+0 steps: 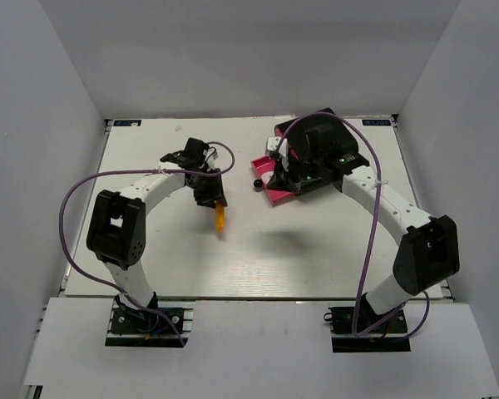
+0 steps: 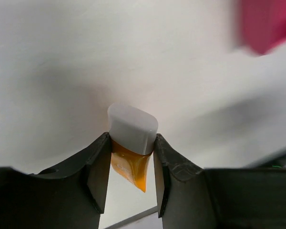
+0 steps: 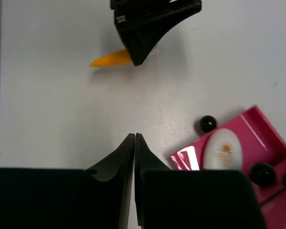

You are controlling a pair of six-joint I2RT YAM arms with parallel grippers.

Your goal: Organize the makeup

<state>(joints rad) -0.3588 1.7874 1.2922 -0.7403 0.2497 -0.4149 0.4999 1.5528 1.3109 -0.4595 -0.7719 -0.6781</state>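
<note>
We see the left gripper (image 2: 131, 143) pinching the orange tube (image 2: 129, 164) near its capped end. Its long axis points toward the bottom of the overhead frame, left of centre. The right gripper (image 3: 135, 139) (jaws pressed together, empty) hovers beside the pink drawer (image 3: 258, 128), which lies up and to the tube's right.

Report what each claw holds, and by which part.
Left claw grips the orange tube at the base of its white cap. Right claw is shut, empty.

The print on the white piece (image 3: 223, 150) is illegible
</note>
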